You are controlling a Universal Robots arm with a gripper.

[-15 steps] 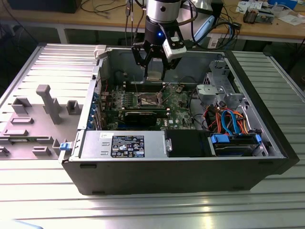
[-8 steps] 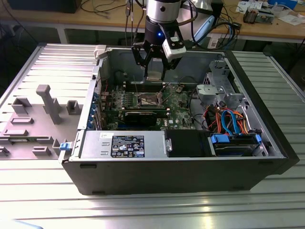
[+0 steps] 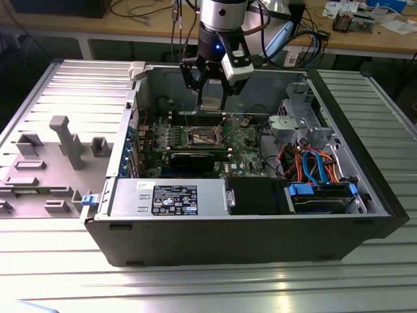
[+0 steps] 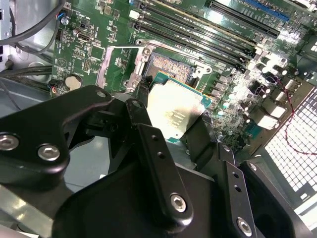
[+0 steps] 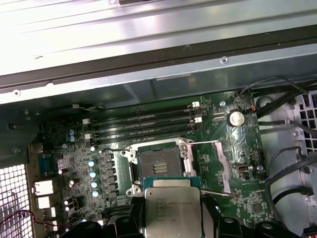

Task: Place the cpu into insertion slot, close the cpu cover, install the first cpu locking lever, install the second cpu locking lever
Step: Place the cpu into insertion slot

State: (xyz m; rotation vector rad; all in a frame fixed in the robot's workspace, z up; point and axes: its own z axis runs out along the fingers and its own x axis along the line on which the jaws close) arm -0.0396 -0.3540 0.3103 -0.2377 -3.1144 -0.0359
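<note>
My gripper (image 3: 212, 96) hangs inside the open computer case, shut on the cpu (image 3: 212, 102) by its edges. In both wrist views the cpu (image 4: 176, 111) (image 5: 171, 208) is a silver-topped square chip held between black fingers (image 4: 142, 94), a little above the board and offset to one side of the insertion slot (image 4: 171, 67) (image 5: 158, 166). The slot lies bare, with its contact field showing. The cpu cover (image 4: 119, 64) (image 5: 209, 166), a silver window frame, is swung open beside the slot. A thin locking lever (image 5: 215, 193) sticks out near the cover.
Memory slots (image 5: 143, 124) run along one side of the socket, and a round coin battery (image 5: 237, 118) sits past the cover. The power supply (image 3: 169, 195), drive cage (image 3: 296, 124) and coloured cables (image 3: 313, 163) crowd the case. A grey fixture tray (image 3: 52, 150) lies at the exterior view's left.
</note>
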